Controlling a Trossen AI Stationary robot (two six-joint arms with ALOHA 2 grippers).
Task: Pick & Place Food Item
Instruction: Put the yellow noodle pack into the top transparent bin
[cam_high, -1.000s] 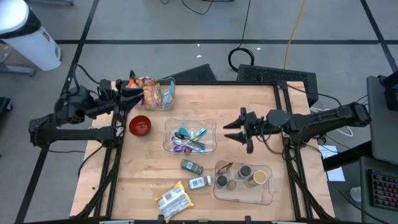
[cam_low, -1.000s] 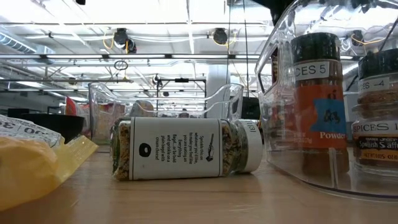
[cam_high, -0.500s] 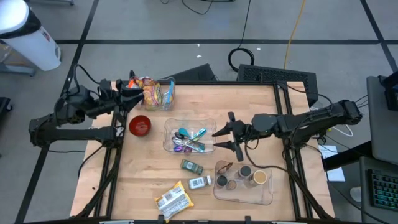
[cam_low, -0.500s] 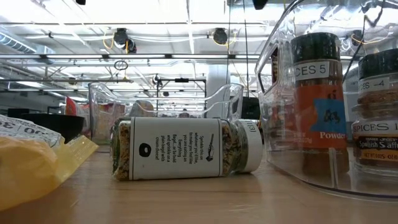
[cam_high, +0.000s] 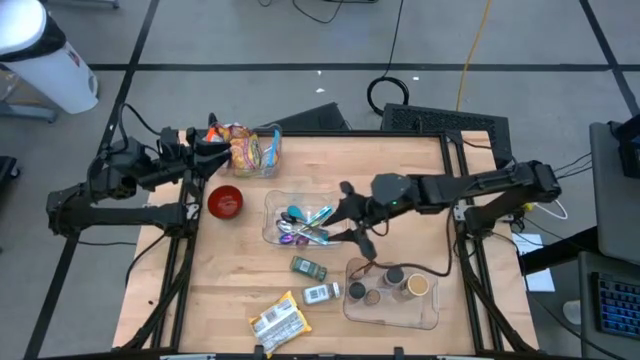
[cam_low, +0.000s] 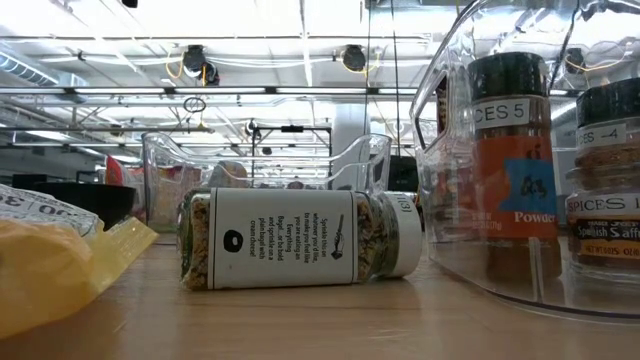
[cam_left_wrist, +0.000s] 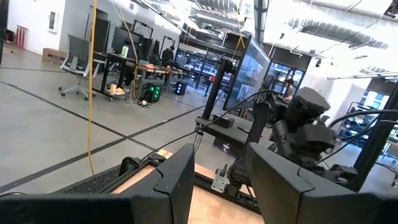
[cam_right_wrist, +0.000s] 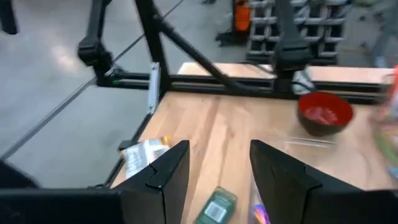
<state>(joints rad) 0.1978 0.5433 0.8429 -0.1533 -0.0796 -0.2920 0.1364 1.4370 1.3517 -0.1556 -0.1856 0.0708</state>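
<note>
**Colleague:** Where are you now, and what are you after?

**Me:** My right gripper hangs above the middle of the table, just beside the right wall of the clear cutlery bin. My fingers stand apart, with nothing between them. The food I could take lies toward the table's near edge: a green-capped jar on its side, a white-labelled jar beside it, and a snack packet at the near-left. The task doesn't say which, so I judge the green-capped jar the likeliest, since it lies closest below me.

**Colleague:** What worries you?

**Me:** Several things. The jar is round and lying flat; if I close across its curve off-centre, it may roll or squirt out along the wood. The bin's wall is close, so a careless descent could clip it and rattle the spoons. The spice tray at the near-right corner sits near my path too, and my elbow could nudge it.

**Colleague:** And your other arm?

**Me:** My left gripper waits at the far-left corner by the snack basket, fingers apart and holding nothing. The red bowl sits near it. If that is the drop point, I'd have to cross over the bin, and a loose grip could drop the jar into it.
</note>
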